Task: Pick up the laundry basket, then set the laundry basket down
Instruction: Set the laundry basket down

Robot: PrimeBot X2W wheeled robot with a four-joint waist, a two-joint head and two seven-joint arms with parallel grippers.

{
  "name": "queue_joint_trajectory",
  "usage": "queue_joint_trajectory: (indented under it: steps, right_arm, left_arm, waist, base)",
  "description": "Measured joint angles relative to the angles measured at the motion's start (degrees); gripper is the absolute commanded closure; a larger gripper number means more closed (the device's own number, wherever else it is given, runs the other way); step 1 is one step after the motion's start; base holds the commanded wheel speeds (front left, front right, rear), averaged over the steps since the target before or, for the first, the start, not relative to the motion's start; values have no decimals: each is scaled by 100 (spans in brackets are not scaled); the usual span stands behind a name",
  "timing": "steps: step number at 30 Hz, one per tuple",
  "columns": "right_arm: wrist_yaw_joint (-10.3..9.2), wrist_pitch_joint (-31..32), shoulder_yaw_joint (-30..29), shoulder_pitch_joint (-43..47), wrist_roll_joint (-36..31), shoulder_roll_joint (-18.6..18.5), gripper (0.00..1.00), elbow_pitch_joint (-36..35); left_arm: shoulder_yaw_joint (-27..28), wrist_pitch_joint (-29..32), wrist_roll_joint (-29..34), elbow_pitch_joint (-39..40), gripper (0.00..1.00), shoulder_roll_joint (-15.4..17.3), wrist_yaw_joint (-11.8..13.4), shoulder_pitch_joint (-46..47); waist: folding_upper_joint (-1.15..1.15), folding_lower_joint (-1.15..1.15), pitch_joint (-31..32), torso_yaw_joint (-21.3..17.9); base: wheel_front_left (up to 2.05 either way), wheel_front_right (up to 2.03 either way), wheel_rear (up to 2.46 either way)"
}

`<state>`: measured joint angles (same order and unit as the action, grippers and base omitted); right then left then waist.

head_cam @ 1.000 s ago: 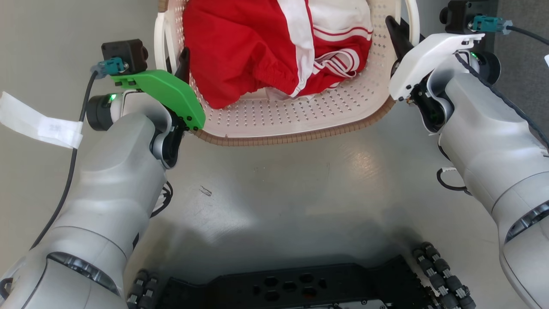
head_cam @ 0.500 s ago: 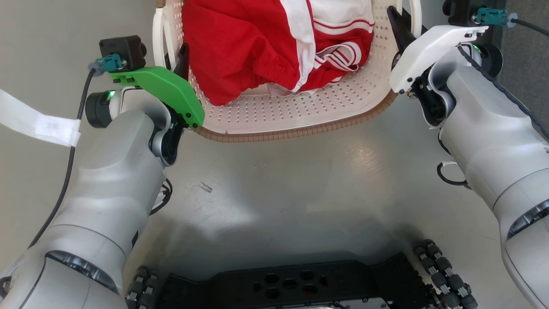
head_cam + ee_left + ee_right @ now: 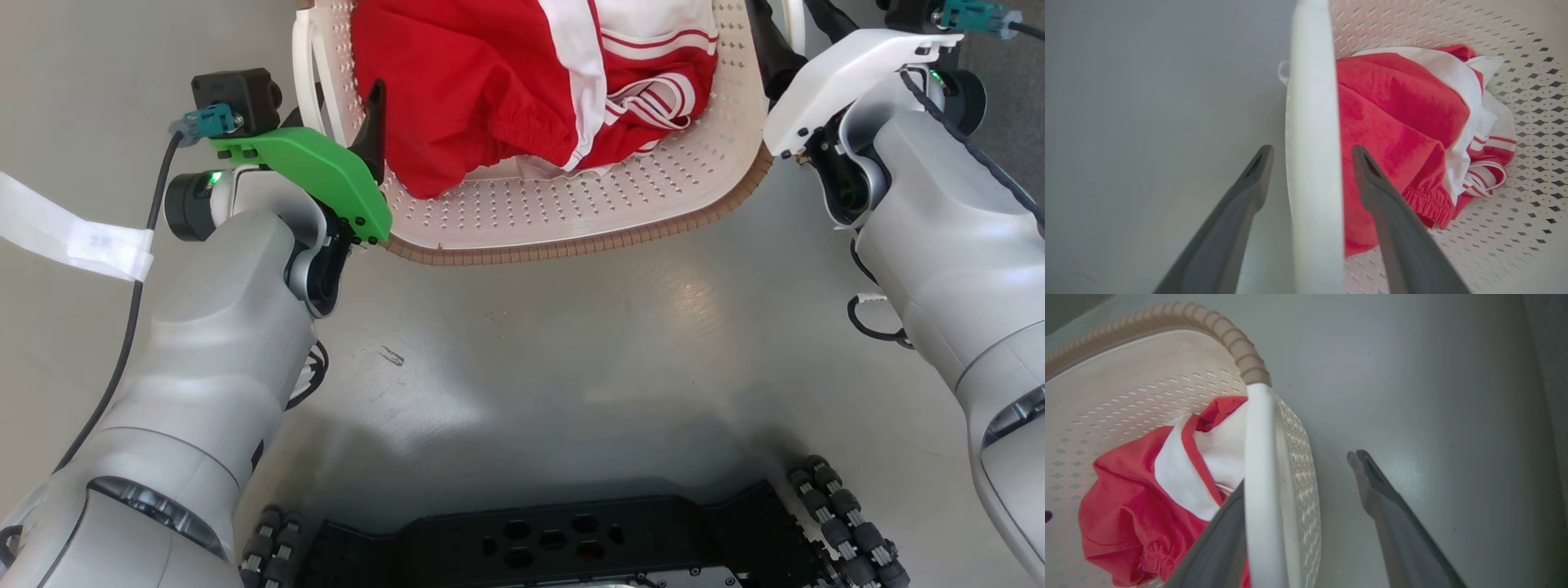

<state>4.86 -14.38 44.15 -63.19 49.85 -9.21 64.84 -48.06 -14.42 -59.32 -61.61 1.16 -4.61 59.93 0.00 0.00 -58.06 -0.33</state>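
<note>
Left gripper (image 3: pixel 1311 150) straddles the laundry basket (image 3: pixel 1515 53) handle (image 3: pixel 1312 94).

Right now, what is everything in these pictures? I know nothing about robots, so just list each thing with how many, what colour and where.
laundry basket: one, cream-white with holes and a brown rim, ahead of the robot between its arms.
loop handles: two, white, one on each side of the basket.
clothing: one bundle, red and white, inside the basket.
paper strip: one, white, at the left edge of the head view.
floor: grey, all around.
wheeled base: one, black, bottom of the head view.
arms: two, silver-grey, either side.
left pincer: dark, open astride the left handle.
right pincer: dark, open, one finger inside the basket, one outside.
</note>
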Motion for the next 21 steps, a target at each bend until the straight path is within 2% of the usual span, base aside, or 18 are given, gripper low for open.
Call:
queue_joint_trajectory:
  steps: [21]
  right_arm:
    - [-36,-5,-188,236,-229,51,0,-103]
  left_arm:
    - [170,0,-97,-177,0,0,10,-43]
  waist:
    - [0,0,418,4]
  base:
    - [0,0,0]
